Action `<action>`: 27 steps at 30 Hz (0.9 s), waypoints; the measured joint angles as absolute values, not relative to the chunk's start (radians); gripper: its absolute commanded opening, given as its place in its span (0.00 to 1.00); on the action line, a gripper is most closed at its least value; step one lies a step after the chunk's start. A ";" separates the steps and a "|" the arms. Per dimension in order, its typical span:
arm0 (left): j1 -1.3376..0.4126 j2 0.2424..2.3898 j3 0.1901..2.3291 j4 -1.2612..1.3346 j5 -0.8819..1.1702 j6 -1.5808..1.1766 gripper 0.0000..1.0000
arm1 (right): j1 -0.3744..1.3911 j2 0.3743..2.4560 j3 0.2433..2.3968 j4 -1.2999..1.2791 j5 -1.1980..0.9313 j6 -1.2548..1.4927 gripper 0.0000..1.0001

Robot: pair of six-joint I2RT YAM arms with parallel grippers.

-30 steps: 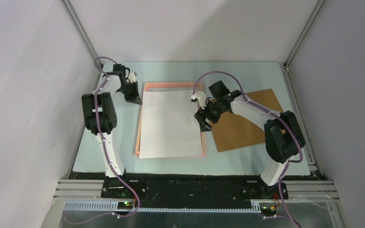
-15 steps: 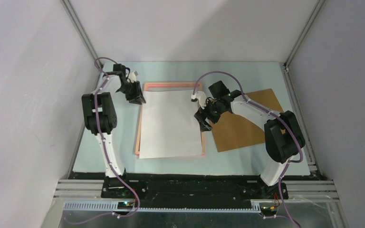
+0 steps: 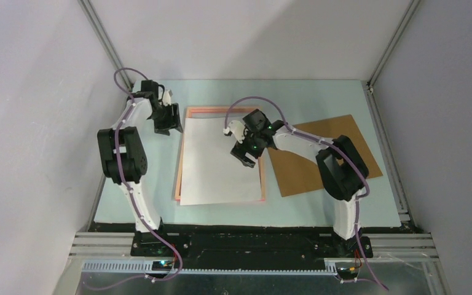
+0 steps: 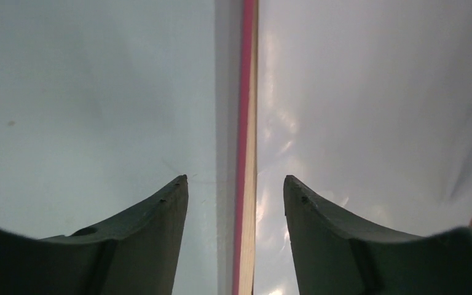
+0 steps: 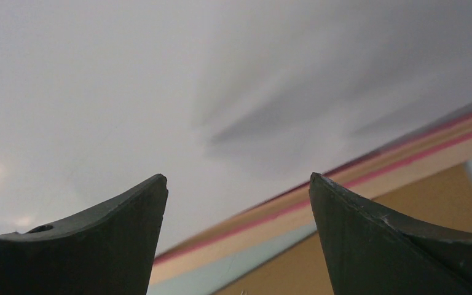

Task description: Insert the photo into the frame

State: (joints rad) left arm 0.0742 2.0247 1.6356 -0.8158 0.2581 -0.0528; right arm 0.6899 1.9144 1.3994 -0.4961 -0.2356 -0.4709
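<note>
The frame (image 3: 217,110) lies flat in the middle of the table, its salmon border showing round the photo (image 3: 218,163). The photo rests on it white back up, a little askew. My left gripper (image 3: 167,125) hangs open at the frame's far left corner. In the left wrist view, the left gripper (image 4: 235,178) straddles the frame's rim (image 4: 246,92) without touching it. My right gripper (image 3: 246,155) is open over the photo's right part. The right wrist view shows the right gripper (image 5: 238,184) holding nothing above the photo (image 5: 160,92), close to the frame's right rim (image 5: 405,153).
A brown backing board (image 3: 329,157) lies flat to the right of the frame, under the right arm, and shows in the right wrist view as the board (image 5: 418,239). The pale blue mat (image 3: 135,203) covers the table, with metal rails along both sides.
The left gripper has opened and let go at the frame's far left corner. The right arm has swung left, carrying its open gripper from the frame's right rim to over the photo.
</note>
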 measured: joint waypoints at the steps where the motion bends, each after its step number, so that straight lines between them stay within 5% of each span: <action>1: 0.074 2.009 1.626 -0.816 0.245 -0.050 0.64 | 0.700 1.942 1.423 -0.487 -0.216 -0.470 0.89; 13: 0.075 1.883 1.527 -0.791 0.136 0.009 0.64 | 0.769 2.170 1.694 -0.434 -0.073 -0.464 0.89; 27: 0.079 1.842 1.517 -0.790 0.123 0.028 0.63 | 0.775 2.230 1.744 -0.428 0.023 -0.418 0.89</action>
State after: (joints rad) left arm 0.0792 1.8423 1.5173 -0.7898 0.1230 0.0277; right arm 0.7753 2.2299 1.7443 -0.4282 0.0227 -0.4183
